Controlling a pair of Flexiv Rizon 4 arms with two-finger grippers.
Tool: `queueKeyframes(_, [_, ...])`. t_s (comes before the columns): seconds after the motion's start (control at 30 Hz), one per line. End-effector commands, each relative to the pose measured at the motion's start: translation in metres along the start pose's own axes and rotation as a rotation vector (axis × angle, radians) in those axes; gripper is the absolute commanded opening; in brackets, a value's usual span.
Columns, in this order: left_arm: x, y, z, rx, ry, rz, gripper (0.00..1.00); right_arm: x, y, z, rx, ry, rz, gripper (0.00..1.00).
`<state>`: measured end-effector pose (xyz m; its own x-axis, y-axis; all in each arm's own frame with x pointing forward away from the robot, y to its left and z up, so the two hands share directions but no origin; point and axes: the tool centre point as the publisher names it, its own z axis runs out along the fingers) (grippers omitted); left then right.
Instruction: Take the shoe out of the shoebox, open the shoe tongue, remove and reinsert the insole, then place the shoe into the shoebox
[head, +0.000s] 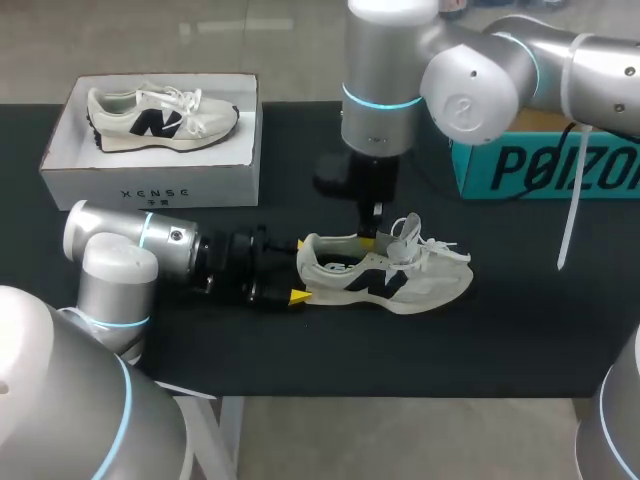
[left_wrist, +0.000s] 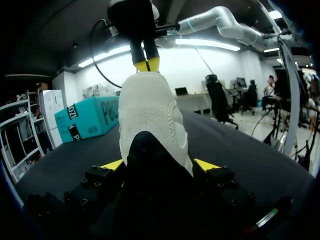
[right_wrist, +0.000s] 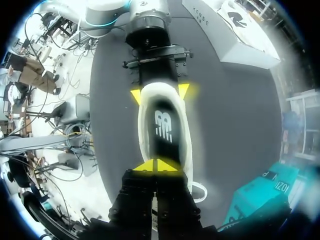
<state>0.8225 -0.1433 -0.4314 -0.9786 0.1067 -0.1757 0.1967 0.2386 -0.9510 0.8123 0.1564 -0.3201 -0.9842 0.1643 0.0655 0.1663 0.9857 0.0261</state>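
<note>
On the black table (head: 520, 300), near its middle, a pale shoe (head: 385, 280) with a dark side mark is seen standing on its sole, its heel turned toward the left arm and its toe toward the right side. The heel is gripped by the left gripper (head: 299, 270), which lies low and level over the table; in the left wrist view its two yellow fingertips (left_wrist: 205, 164) are pressed against the heel from both sides, so the shoe is clamped between them. The right gripper (right_wrist: 156, 165) is held pointing straight down over the shoe's opening, just behind the tongue (head: 405, 235), which is raised and folded toward the toe. Its yellow tips are brought together with no gap visible; whether anything thin is pinched between them cannot be told. Below these tips, the dark insole (right_wrist: 164, 131) with its white mark is seen lying inside the shoe. The white laces (head: 440, 248) are left loose, spilling over the toe end. At the far left corner of the table, well apart from the grippers, the white shoebox (head: 150, 185) is set open, and a second shoe (head: 160, 120) of the same kind lies in it. A teal box (head: 540, 165) is placed at the far right.
</note>
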Motion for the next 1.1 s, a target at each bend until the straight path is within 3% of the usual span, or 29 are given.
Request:
queueKeyframes(0.03, [0.002, 0.002, 0.001, -0.001, -0.002, 0.001, 0.0, -0.003, -0.001, 0.007, -0.011, -0.027, -0.001, 0.0])
queueKeyframes(1.1, [0.002, 0.002, 0.001, -0.001, -0.002, 0.001, 0.0, -0.032, -0.01, 0.062, 0.019, -0.095, 0.02, 0.0])
